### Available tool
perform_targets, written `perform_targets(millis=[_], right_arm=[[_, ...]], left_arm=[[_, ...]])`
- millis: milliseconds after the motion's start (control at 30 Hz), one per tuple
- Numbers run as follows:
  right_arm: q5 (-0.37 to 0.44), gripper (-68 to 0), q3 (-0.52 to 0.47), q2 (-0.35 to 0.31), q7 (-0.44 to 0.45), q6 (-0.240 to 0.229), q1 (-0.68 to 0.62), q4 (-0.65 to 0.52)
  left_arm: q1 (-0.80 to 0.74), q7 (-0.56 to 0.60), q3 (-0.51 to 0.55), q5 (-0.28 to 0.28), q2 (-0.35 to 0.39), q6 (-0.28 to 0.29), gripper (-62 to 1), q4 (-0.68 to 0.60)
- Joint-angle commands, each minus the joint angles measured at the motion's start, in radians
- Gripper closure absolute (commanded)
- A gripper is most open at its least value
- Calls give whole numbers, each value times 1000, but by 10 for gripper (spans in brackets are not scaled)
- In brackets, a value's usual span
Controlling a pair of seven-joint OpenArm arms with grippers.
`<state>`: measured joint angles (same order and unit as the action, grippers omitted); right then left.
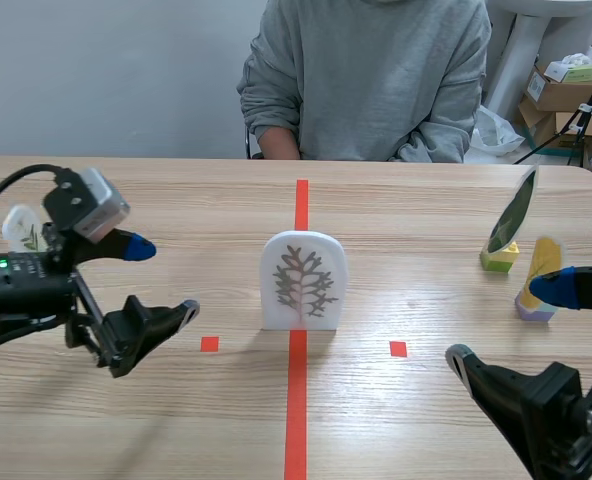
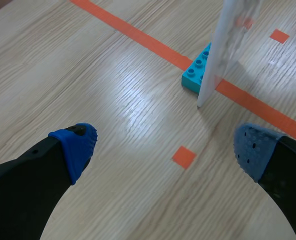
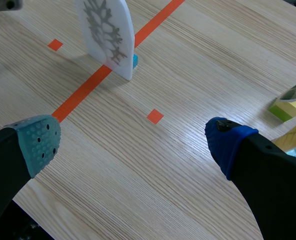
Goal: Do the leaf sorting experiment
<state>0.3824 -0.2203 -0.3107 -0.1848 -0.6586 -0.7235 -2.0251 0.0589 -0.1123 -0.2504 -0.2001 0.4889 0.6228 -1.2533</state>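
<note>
A white arched card with a grey branching leaf stands upright on the red centre line; the right wrist view shows it ahead of the gripper, and the left wrist view shows its edge on a teal brick. At the right, a dark green leaf card stands in a yellow-green brick, and a yellow leaf card in a lilac brick. Another leaf card stands at the far left behind my left arm. My left gripper is open and holds nothing. My right gripper is open too.
A person in a grey sweatshirt sits across the table. Small orange-red squares mark the table on either side of the centre line. Boxes stand on the floor at the back right.
</note>
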Motion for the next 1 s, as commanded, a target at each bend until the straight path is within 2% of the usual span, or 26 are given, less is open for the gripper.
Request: perform_targets(millis=[0, 200, 367, 667, 967], right_arm=[[6, -591, -4, -11, 10, 3, 11, 2], [6, -591, -4, -11, 10, 3, 11, 2], [6, -591, -4, -11, 10, 3, 11, 2], [6, -591, -4, -11, 11, 4, 12, 2], [3, -591, -4, -11, 10, 4, 12, 2]], left_arm=[[51, 19, -27, 14, -21, 1, -581, 4], [221, 49, -178, 84, -109, 0, -581, 194], [296, 72, -249, 135, -188, -7, -581, 310], [330, 79, -268, 138, -293, -11, -581, 383], [328, 98, -268, 137, -292, -9, -577, 383]])
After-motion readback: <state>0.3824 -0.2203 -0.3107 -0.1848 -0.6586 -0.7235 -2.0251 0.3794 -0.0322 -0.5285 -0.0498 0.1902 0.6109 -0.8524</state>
